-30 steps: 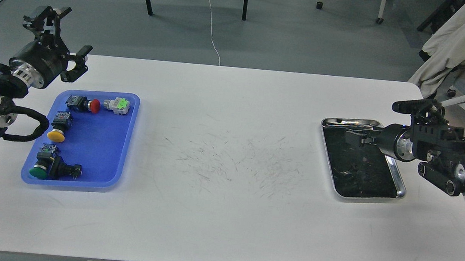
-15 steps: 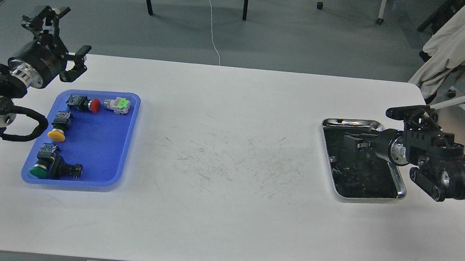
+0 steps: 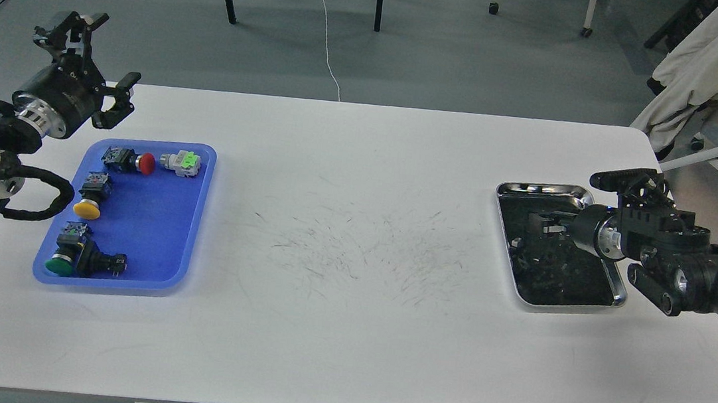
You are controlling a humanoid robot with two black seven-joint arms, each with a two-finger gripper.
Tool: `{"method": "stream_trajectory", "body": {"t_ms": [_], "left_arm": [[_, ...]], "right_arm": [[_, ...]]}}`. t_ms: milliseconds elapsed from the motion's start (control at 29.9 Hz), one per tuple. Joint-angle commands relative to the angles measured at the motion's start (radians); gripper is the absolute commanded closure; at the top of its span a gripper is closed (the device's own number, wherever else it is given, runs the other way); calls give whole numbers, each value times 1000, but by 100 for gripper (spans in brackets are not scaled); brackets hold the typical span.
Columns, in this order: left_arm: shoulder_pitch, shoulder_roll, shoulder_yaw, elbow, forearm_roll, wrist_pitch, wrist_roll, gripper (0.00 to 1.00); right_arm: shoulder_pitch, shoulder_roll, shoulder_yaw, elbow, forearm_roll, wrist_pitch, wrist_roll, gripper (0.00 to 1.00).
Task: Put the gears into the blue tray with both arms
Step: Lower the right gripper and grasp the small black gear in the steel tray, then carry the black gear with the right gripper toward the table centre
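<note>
- Gears — I can only make them out as small dark bits against the black lining of the steel tray, on the right side of the white table; they're too small and dark for me to count or separate.
- My right gripper is reaching in over that steel tray from the right, low above the lining in its upper half. It's black on black, so I cannot tell whether its fingers are apart or together, nor whether they touch any gear.
- Blue tray sits far across the table on the left, well apart from the steel tray. I see no gear I can pick out in it.
- In the blue tray I've got push-buttons: a red-capped one and a green-and-grey one along the far end, a yellow-capped one at the left edge, a green-capped one with a black switch body just beside it at the near end.
- My left gripper hangs above the table's far-left corner, just beyond the blue tray — fingers spread wide apart, nothing between them.
</note>
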Motion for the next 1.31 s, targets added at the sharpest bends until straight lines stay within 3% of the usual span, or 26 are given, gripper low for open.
{"method": "stream_trajectory", "body": {"t_ms": [0,535,770,1272], "left_arm": [[1,0,0,0,0,1,0,1],[4,-2,0,0,0,2,-1,1],[3,-2,0,0,0,2,-1,1],[0,6,-2,0,0,2,0,1]], "right_arm": [[-4,4,0,-5,0,-3,10,54],[-32,24,-3,-58,0,-4,72,79],[-33,24,-3,-60,0,-3,78,99],[92,33,6,-71,1,-18,99,99]]}}
